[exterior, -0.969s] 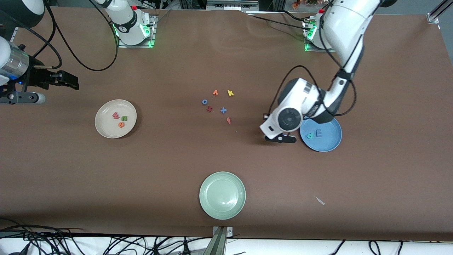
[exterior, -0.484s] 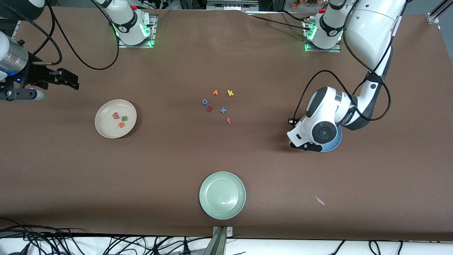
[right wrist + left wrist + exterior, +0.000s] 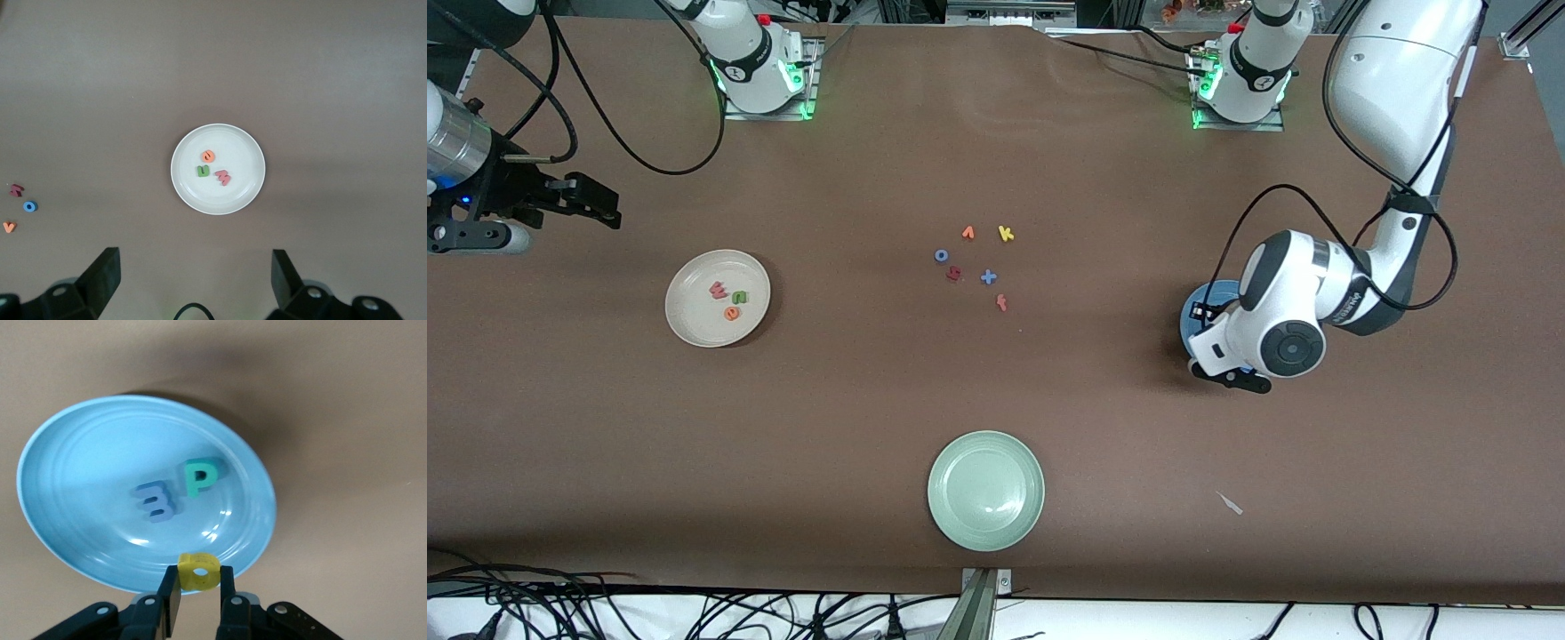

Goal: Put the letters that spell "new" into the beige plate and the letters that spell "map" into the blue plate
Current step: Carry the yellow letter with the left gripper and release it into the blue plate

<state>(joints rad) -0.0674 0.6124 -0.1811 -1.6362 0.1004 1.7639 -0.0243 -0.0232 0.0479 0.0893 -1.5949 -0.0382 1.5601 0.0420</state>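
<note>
Left gripper (image 3: 199, 595) clamped on yellow "a" (image 3: 199, 572) above blue plate (image 3: 47, 447) rim: advance over centre, lower, release beside "m" (image 3: 155, 503) and "p" (image 3: 200, 477). Right gripper (image 3: 193, 277) wide open, empty, waiting.

left pincer (image 3: 193, 608): clamped, arm bent low | right pincer (image 3: 193, 277): spread, waiting

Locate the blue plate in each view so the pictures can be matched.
Front view: blue plate toward the left arm's end of the table, mostly hidden under the left gripper.
Left wrist view: blue plate fills the picture, with the yellow "a" pinched over its rim.
Right wrist view: not in it.
Shared landmark: the left gripper.
</note>
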